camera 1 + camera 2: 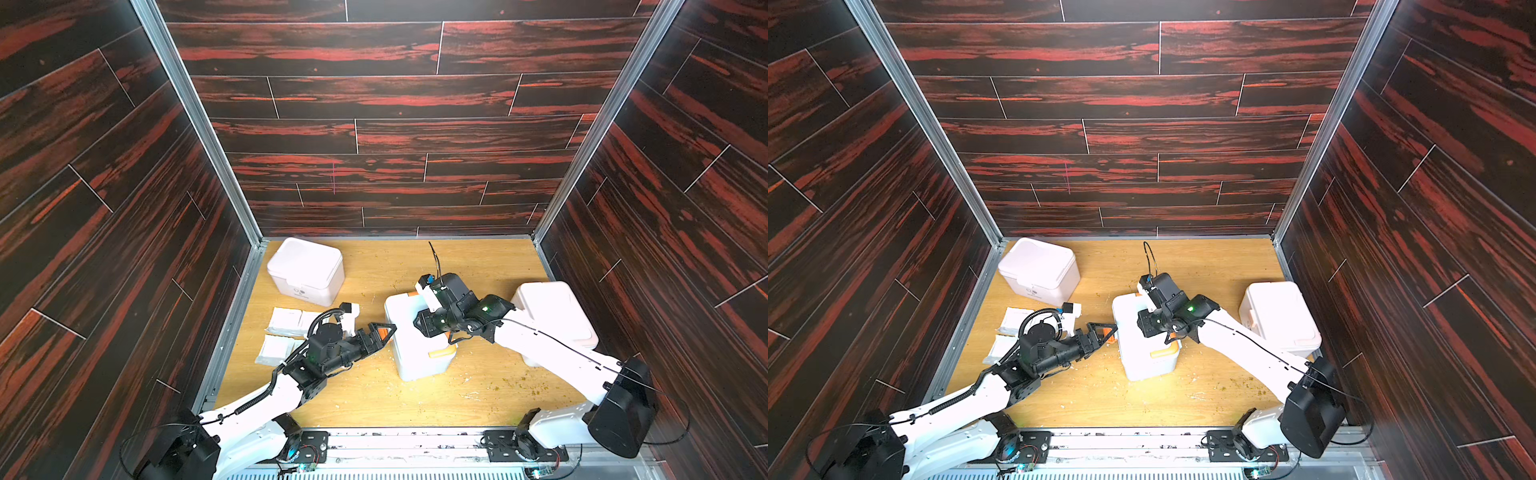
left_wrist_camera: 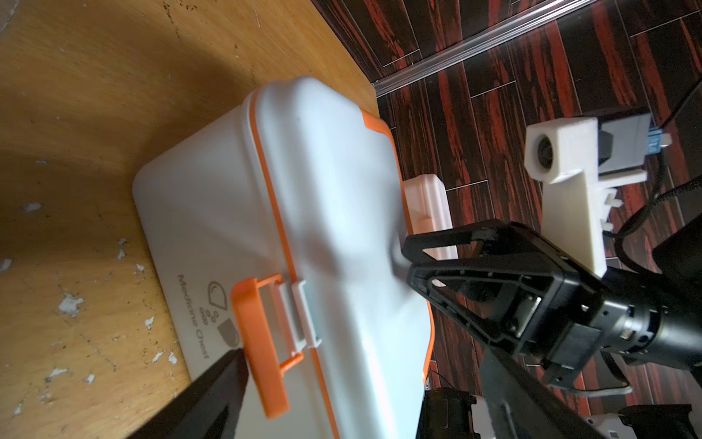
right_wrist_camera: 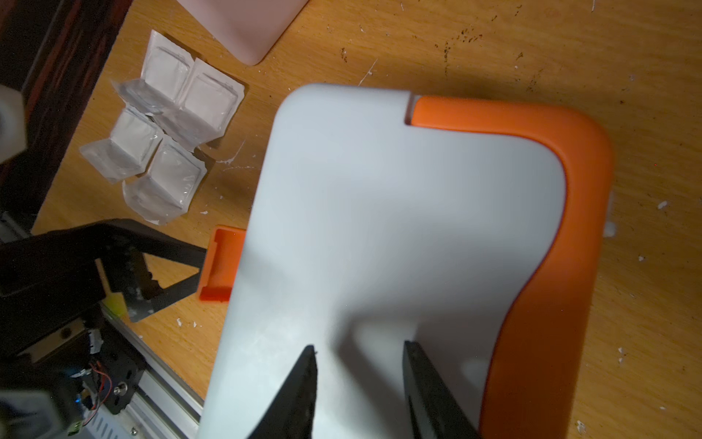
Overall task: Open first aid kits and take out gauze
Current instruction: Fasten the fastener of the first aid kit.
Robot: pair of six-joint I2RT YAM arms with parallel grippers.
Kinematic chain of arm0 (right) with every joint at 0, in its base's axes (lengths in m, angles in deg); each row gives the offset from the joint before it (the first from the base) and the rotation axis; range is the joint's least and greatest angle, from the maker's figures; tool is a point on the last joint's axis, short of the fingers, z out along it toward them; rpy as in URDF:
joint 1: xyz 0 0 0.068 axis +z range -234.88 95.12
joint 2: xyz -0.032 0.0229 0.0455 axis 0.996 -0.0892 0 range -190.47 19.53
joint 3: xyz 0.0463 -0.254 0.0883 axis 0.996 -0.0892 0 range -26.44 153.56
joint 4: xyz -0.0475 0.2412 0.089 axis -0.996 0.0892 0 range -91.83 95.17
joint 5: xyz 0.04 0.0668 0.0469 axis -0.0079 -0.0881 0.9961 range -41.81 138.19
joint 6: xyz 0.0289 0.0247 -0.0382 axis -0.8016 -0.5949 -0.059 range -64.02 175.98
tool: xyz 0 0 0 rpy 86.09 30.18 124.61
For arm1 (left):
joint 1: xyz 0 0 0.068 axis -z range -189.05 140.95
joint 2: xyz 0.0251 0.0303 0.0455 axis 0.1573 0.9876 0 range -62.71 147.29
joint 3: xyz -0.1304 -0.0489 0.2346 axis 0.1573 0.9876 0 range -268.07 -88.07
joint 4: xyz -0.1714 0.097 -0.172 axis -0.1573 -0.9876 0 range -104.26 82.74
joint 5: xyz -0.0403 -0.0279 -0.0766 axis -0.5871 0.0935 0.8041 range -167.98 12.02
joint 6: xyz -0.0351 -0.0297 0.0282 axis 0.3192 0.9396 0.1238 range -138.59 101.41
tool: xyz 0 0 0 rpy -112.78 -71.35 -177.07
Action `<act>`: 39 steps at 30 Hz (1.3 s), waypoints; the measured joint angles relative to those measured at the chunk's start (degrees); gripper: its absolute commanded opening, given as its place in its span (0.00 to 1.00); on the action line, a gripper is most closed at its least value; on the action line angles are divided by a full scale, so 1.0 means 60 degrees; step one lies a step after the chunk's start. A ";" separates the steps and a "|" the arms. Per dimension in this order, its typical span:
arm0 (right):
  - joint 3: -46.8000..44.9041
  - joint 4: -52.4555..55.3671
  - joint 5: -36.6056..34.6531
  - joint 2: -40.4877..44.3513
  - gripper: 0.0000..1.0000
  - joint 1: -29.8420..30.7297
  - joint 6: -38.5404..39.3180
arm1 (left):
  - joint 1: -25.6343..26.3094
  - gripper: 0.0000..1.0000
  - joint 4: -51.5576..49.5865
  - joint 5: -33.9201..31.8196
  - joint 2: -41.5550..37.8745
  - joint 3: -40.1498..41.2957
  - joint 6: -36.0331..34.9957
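Note:
A pale blue-white first aid kit (image 1: 417, 353) with orange trim stands shut mid-table. Its orange latch (image 2: 258, 342) on the left side is swung outward. My left gripper (image 1: 390, 332) is open, fingers straddling that latch, one fingertip (image 2: 228, 376) touching under it. My right gripper (image 3: 359, 347) points down onto the kit's lid (image 3: 399, 213), jaws apart, tips on the lid, nothing between them. Several gauze packets (image 1: 284, 328) lie flat left of the kit, also seen in the right wrist view as gauze (image 3: 163, 125). Two pinkish-white kits stand shut: one back left (image 1: 307, 266), one right (image 1: 557, 311) behind my right arm.
Dark wood-pattern walls (image 1: 104, 249) close in the wooden table (image 1: 415, 399) on three sides. An aluminium rail (image 1: 395, 440) runs along the front edge. Crumbs and white flecks (image 1: 519, 386) are scattered on the table front right.

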 measured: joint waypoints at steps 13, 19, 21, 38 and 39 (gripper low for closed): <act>-0.0051 -0.0120 0.0007 0.0000 0.40 0.0000 0.0000 | 0.0280 1.00 0.0084 -0.0036 0.0193 -0.0324 -0.0004; -0.0066 -0.0175 0.0040 0.0000 0.41 0.0000 -0.0004 | 0.0331 1.00 0.0171 -0.0073 0.0601 -0.0375 -0.0033; -0.0076 -0.0197 0.0066 0.0000 0.42 0.0000 0.0000 | 0.0331 1.00 0.0182 -0.0076 0.0637 -0.0379 -0.0033; -0.0863 -0.0408 -0.0058 0.1927 0.66 -0.0175 -0.0565 | 0.0342 0.88 -0.1508 -0.0583 0.0109 -0.1202 -0.0678; -0.1031 -0.0426 -0.0084 0.2091 0.66 -0.0266 -0.0605 | 0.0342 0.88 -0.1654 -0.0579 0.0131 -0.1260 -0.0710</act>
